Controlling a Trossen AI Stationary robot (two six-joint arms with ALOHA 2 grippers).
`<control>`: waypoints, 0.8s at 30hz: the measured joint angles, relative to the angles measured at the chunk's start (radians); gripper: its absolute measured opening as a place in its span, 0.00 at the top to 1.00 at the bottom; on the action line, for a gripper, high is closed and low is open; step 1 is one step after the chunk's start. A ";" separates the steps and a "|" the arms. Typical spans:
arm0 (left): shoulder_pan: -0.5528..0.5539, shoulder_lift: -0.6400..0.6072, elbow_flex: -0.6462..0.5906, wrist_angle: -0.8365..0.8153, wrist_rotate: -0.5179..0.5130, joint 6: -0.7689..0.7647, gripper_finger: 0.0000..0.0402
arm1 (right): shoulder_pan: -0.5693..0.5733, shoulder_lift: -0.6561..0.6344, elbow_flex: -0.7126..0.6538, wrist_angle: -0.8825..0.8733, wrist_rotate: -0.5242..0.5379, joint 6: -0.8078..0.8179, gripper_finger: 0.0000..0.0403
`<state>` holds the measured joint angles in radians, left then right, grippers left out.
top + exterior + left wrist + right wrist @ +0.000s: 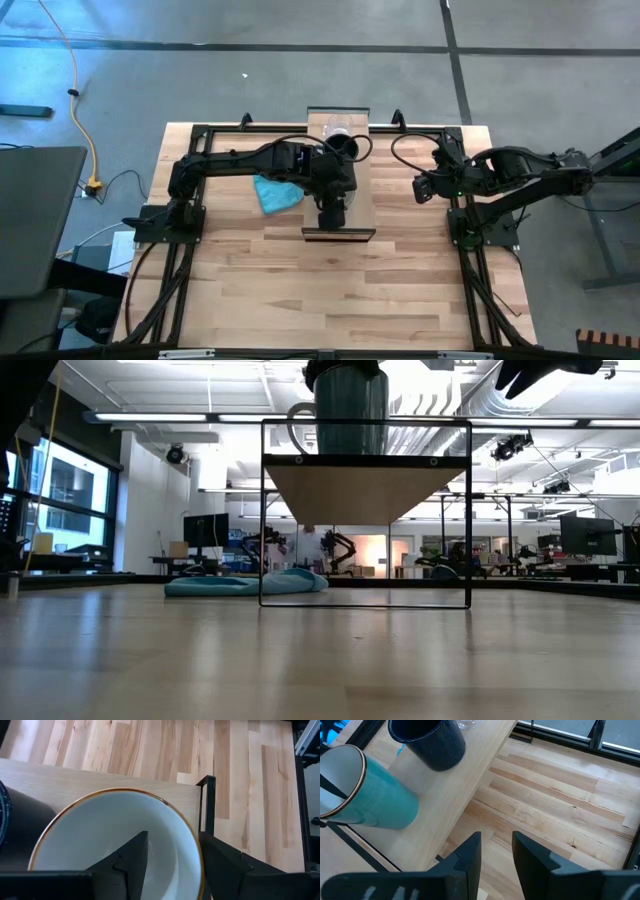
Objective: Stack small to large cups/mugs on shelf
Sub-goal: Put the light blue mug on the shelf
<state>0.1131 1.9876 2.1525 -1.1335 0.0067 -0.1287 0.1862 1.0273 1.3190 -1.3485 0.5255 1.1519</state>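
From your overhead camera, the left gripper (332, 212) sits over the near end of the shelf (362, 200), and it hides the mug beneath it. The left wrist view supplies what the overhead cannot: one finger (131, 857) is inside the teal mug (100, 835), the other finger is outside its brown-edged rim, and the wall stands between them. Do not treat this as a grip on the mug wall. The mug interior is white and holds nothing visible.

The right wrist view shows the mug's teal outer wall (385, 805), which the left wrist view does not. The mug stands on the shelf (455, 785) top near its end. Beside it stands a black mug (427, 742), and beyond that a clear glass cup (469, 724), cut off by the frame edge. You cannot read the contents of either.

The low view shows only the teal mug's lower body (350, 395) on the shelf top (365, 490); the upper part is cropped. A teal cloth (245, 584) lies on the table behind.

The right gripper (496, 850) hovers beside the shelf, over the table, its fingers slightly apart and holding nothing.
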 joint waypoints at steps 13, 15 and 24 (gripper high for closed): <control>0.000 0.000 0.000 0.028 0.000 -0.009 0.60 | 0.000 0.001 0.000 0.007 0.001 0.000 0.75; 0.000 0.000 0.000 0.041 0.000 -0.016 0.60 | 0.000 0.004 0.000 0.007 0.001 0.001 0.75; 0.000 0.000 0.000 0.045 -0.013 -0.068 0.60 | 0.000 0.016 0.001 0.007 -0.003 0.001 0.75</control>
<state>0.1131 1.9881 2.1529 -1.0884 -0.0061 -0.1963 0.1863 1.0432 1.3205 -1.3411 0.5228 1.1526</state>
